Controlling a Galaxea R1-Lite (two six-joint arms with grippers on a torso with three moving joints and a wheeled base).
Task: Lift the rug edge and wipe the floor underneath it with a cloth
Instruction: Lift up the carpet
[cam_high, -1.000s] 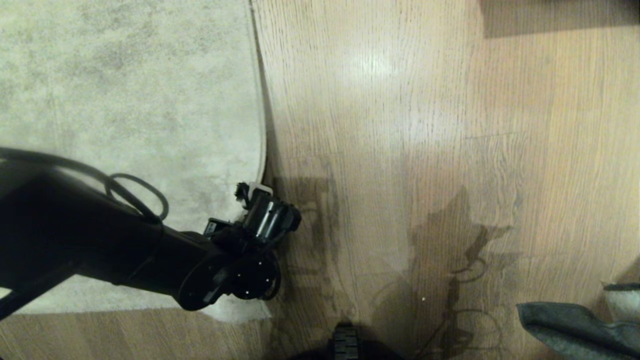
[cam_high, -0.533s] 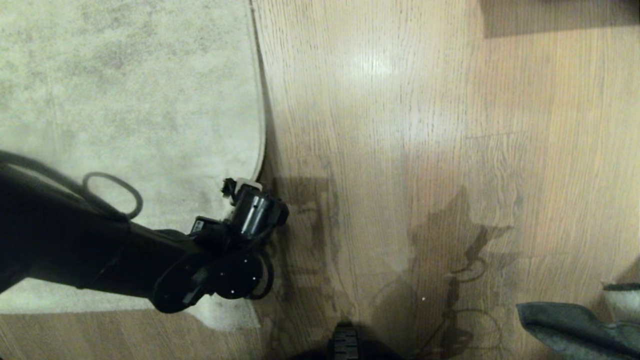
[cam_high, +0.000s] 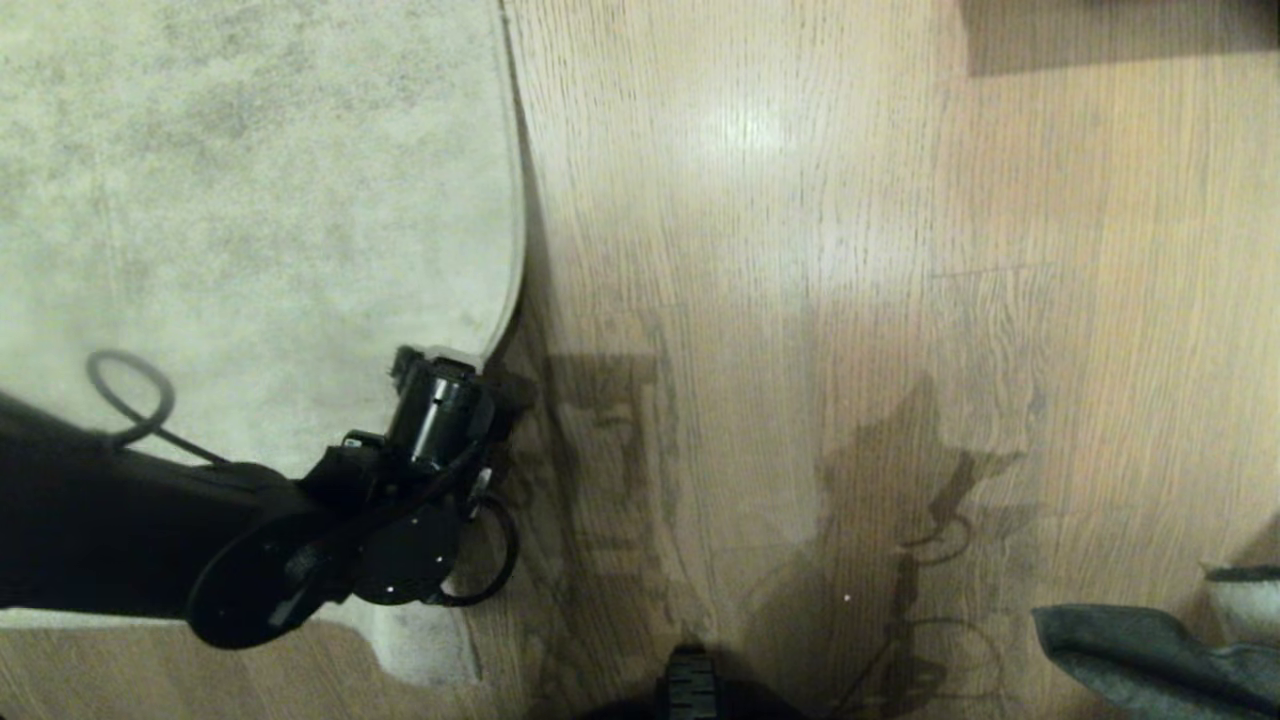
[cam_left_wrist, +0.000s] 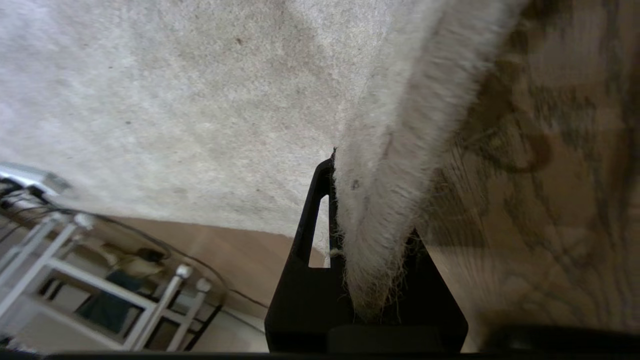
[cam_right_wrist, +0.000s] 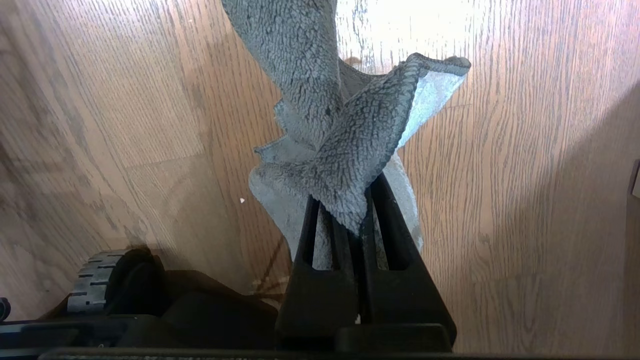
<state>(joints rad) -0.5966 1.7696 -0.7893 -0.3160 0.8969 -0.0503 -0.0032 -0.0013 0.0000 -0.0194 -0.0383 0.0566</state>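
The beige-grey rug (cam_high: 250, 200) fills the left of the head view, and its edge (cam_high: 516, 250) curves in toward my left gripper (cam_high: 432, 362). That gripper is shut on the rug edge (cam_left_wrist: 385, 200), which is lifted off the floor; the pile is pinched between its black fingers (cam_left_wrist: 312, 220) at the left gripper (cam_left_wrist: 370, 215). Wood-grain floor (cam_high: 850, 300) lies to the right. My right gripper (cam_right_wrist: 345, 210) is shut on the grey cloth (cam_right_wrist: 345, 140), above the floor (cam_right_wrist: 525, 175). The cloth (cam_high: 1150, 655) shows at the head view's lower right corner.
My base's wheel (cam_high: 690, 685) is at the bottom middle of the head view and also shows as a wheel (cam_right_wrist: 95, 287) in the right wrist view. A dark shape (cam_high: 1120, 30) sits at the far right. A white metal rack (cam_left_wrist: 100, 280) stands beyond the rug.
My left gripper has moved left and slightly away with the rug edge in it, drawing the edge over the rug and baring more floor near the corner. The right arm and cloth have not moved.
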